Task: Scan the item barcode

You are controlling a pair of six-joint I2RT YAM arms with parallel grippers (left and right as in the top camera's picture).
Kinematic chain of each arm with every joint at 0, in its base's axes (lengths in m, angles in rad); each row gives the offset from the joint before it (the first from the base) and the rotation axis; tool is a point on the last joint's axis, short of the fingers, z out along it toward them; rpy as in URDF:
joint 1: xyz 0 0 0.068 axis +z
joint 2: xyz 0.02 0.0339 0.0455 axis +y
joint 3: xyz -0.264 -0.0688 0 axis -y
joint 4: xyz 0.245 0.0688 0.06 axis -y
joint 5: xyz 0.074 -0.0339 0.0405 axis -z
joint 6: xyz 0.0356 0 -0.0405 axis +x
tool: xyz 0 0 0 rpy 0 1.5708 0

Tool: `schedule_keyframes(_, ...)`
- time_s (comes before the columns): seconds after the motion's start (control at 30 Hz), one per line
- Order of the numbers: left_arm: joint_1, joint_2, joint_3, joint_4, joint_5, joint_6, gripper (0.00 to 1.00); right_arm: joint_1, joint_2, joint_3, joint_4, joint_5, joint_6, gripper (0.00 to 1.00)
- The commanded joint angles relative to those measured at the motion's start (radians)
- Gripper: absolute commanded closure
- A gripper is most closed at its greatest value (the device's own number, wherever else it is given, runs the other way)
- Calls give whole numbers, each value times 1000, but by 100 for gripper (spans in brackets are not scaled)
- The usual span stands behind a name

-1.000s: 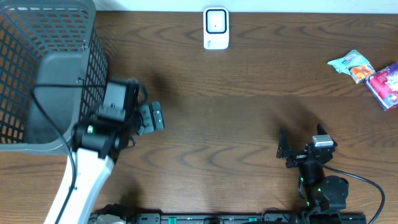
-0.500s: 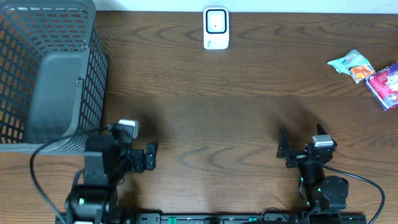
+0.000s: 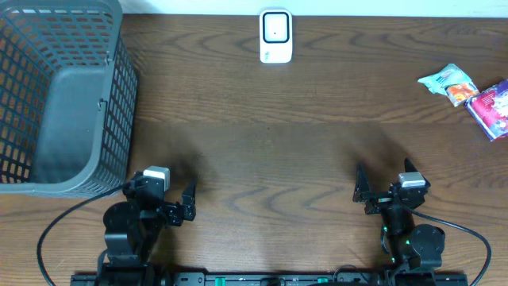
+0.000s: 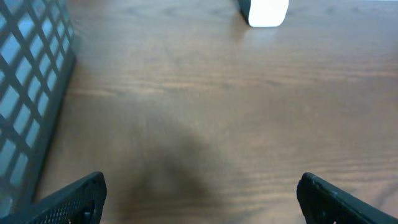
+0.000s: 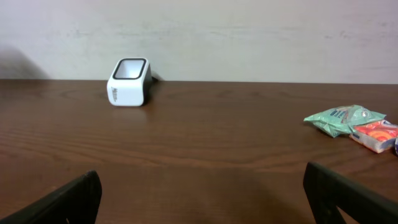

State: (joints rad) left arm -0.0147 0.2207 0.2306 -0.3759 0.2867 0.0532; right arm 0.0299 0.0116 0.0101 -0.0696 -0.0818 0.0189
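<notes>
Two arms are seen low at the near edge of the wooden table (image 3: 262, 151). At far left, a grey mesh basket (image 3: 119, 95) is set on the tabletop. The left gripper (image 3: 161, 199) is held just in front of the basket's near right corner. Its jaws are spread wide apart, and only bare wood is shown between them in the left wrist view. A white barcode scanner (image 3: 275, 36) is stood at the far edge near the middle, with a pale, dark-rimmed window on its upper face. The right gripper (image 3: 386, 189) is held at the near right, jaws likewise wide apart with nothing gripped. The items to be scanned are found at the far right: a green packet (image 3: 448, 82) is laid flat, with a pink packet (image 3: 494, 107) just beside it at the table's right edge. Both are well apart from the scanner and from either gripper.
</notes>
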Motion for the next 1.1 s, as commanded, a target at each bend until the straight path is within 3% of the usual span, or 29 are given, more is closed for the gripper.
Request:
schedule_keyframes(0.0, 17, -64, -40, 53, 9, 10, 3, -4, -6, -4, -1, -6, 18, 1)
schedule_keyframes(0.27, 39, -145, -161, 290, 9, 1, 2, -4, -6, -4, -1, -6, 18, 1)
schedule_keyframes(0.47, 54, -205, -225, 385, 8, -22, 2, -4, -6, -4, -1, -6, 18, 1)
schedule_keyframes(1.07, 54, -219, -227, 327, 5, -28, 2, -4, -6, -4, -1, -6, 18, 1)
